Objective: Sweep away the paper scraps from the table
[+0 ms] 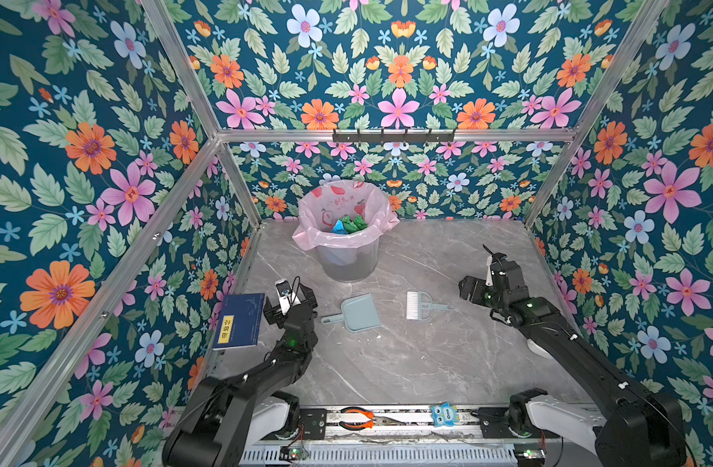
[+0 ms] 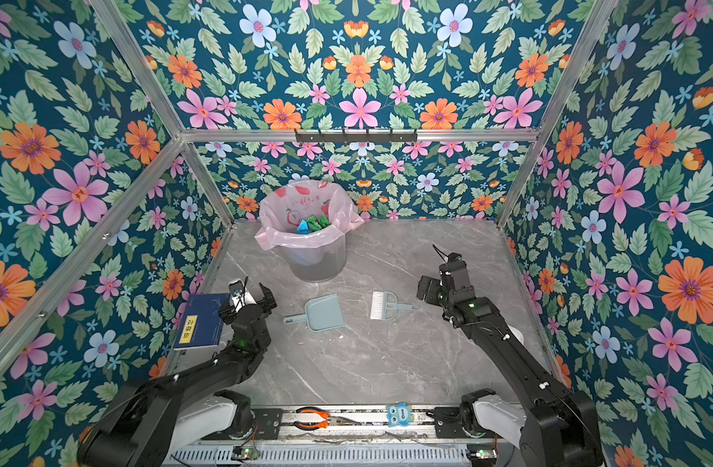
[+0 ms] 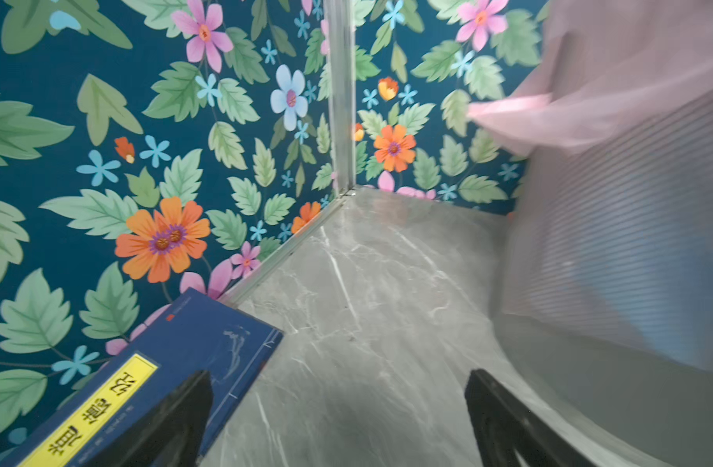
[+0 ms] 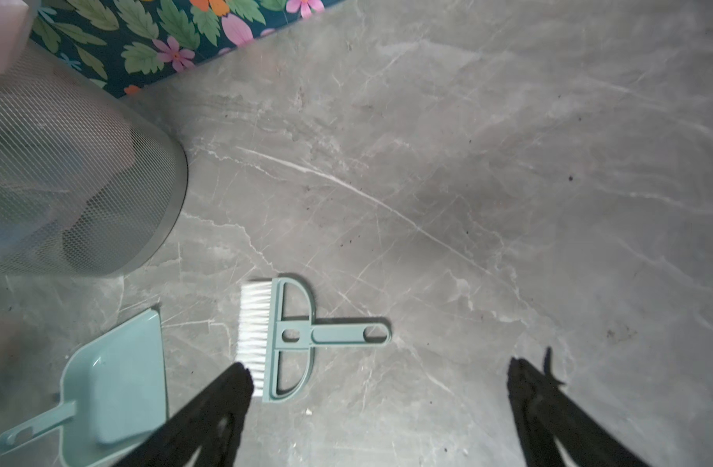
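The grey marble table [image 1: 427, 364] [image 2: 387, 364] holds a pale blue dustpan [image 1: 358, 313] [image 4: 116, 384] and a matching brush [image 1: 419, 306] [image 4: 290, 337], both lying flat and untouched. A tiny white paper scrap [image 1: 378, 336] [image 4: 308, 411] lies beside the dustpan. Crumpled blue and green paper [image 1: 348, 225] sits inside the bin [image 1: 346, 258]. My left gripper [image 1: 288, 297] [image 3: 338, 376] is open and empty, between the book and the bin. My right gripper [image 1: 468, 289] [image 4: 379, 366] hangs open and empty, right of the brush.
A mesh bin [image 3: 609, 242] [image 4: 63, 182] lined with a pink bag stands at the back. A blue book [image 1: 241, 321] [image 3: 176, 364] leans on the left wall. Pliers [image 1: 356, 418] and an owl toy [image 1: 443, 414] lie on the front rail.
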`<action>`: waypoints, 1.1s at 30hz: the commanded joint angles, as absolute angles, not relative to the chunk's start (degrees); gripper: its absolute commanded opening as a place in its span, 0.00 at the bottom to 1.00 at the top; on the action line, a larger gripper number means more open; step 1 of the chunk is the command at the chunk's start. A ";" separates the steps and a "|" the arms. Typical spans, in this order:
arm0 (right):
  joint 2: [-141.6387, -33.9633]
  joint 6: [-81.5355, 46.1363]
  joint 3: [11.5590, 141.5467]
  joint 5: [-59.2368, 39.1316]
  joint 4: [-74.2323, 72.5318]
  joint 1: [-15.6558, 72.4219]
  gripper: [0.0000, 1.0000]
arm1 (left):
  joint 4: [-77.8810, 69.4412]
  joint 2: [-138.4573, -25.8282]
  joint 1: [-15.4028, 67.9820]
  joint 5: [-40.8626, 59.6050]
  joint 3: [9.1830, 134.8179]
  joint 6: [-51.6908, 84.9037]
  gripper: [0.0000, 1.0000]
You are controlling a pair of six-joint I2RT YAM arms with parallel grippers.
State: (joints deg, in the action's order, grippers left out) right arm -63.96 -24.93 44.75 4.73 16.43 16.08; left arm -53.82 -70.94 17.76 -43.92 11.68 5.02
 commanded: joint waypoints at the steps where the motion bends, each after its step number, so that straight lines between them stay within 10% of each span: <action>1: -63.11 -20.71 41.16 10.48 5.52 16.24 1.00 | -69.81 -80.36 13.98 -41.49 12.06 0.60 1.00; 13: -74.11 -7.23 32.06 22.80 -22.66 6.68 1.00 | -79.33 -89.62 1.21 -13.01 9.57 3.91 1.00; 33: -83.44 -4.08 16.85 11.17 -54.09 1.14 1.00 | -76.63 -92.74 0.93 -12.34 14.08 2.51 1.00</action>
State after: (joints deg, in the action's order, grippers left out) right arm -83.02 -4.38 16.78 12.49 -47.37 1.30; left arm -77.03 -92.77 0.86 -13.37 13.37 3.05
